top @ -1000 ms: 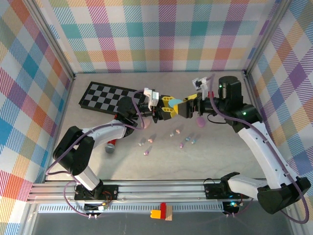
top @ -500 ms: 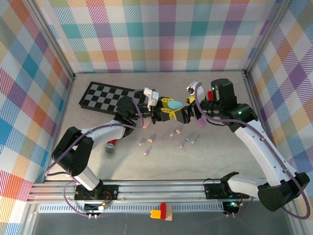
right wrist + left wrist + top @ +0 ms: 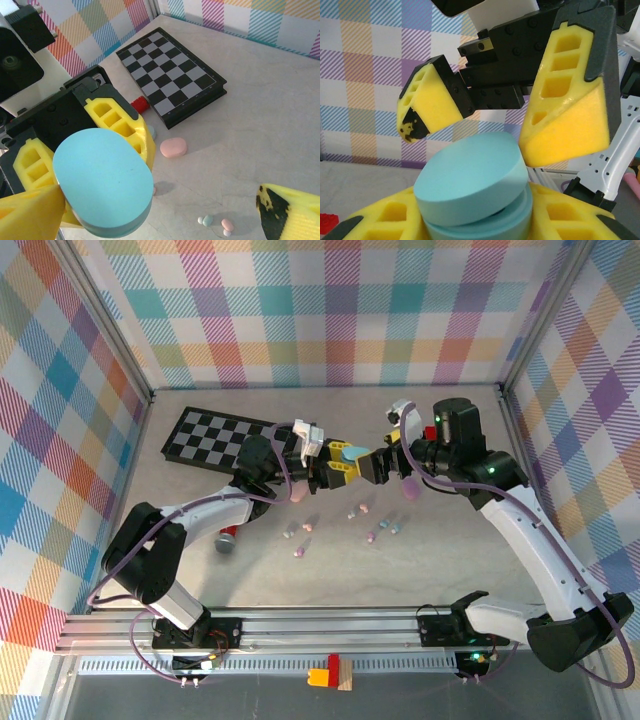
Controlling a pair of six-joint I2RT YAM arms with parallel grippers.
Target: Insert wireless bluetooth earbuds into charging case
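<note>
L gripper [image 3: 343, 464] is clamped tight on the pale-blue pebble-shaped plastic charging case [image 3: 352, 452], which I'm holding up off the table w/ its lid tilted slightly ajar. R gripper [image 3: 495, 107] is spread wide, yellow fingers [image 3: 570, 110] either side of the lid, gripping nothing. The tiny pastel plastic wireless bluetooth earbuds [image 3: 372, 536] lie scattered on the grey tabletop [image 3: 480, 570] below.

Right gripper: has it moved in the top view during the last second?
Yes. The right gripper turned a little and now stands open at the blue case.
</note>
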